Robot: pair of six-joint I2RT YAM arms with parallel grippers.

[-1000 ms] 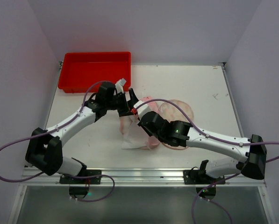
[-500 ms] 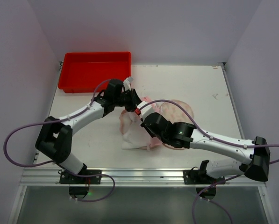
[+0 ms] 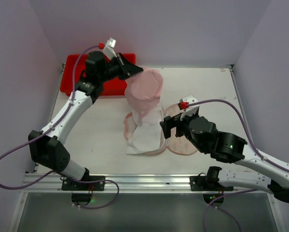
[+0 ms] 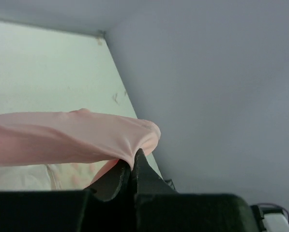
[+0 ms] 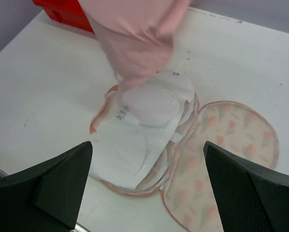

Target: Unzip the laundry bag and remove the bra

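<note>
We see the left gripper high in the upper left of the top view, its jaws pinched tight on the bra. The bra hangs from there as a pink tube down towards the table, where the white laundry bag lies crumpled at frame centre. In the left wrist view the fabric runs off the left edge, so we cannot follow it. The bag's printed flap lies flat just right of centre. The right gripper hovers over the bag with fingers spread wide, holding nothing. The left arm hides part of the red tray.
</note>
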